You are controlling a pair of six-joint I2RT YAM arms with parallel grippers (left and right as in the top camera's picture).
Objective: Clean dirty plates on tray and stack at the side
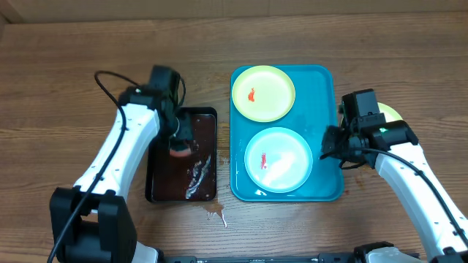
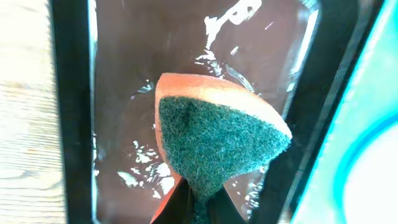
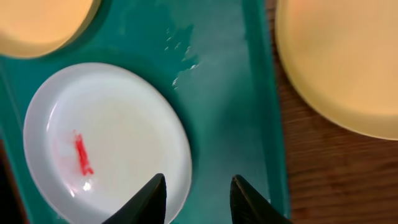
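1. Left gripper [image 1: 178, 140]: the jaws are fully closed on the narrow end of the sponge [image 2: 217, 137], green scouring face toward the wrist camera and orange body behind. The sponge sits over the brown liquid [image 2: 155, 50] in the black tray [image 1: 205, 111]. Contact with the liquid cannot be determined.
2. Right gripper [image 3: 199, 180]: the jaws are partly open and grip nothing. It hovers over the bare strip of the turquoise tray [image 1: 325, 80], just beside the rim of the blue-white plate [image 1: 289, 172].
3. Plates: the blue-white plate and a yellow-green plate [image 1: 270, 84] lie flat on the turquoise tray, each bearing a red smear [image 3: 82, 155]. A third plate [image 3: 342, 62] rests on the table [image 1: 73, 44] outside the tray, partly under the right arm.
4. Governing relation: both smeared plates lie beyond the black tray's rim from the sponge, toward the right arm. The plates are round, so no long axis applies. The left arm carries the tool, but the right gripper is nearer the blue-white plate and is probably placed to steady it.
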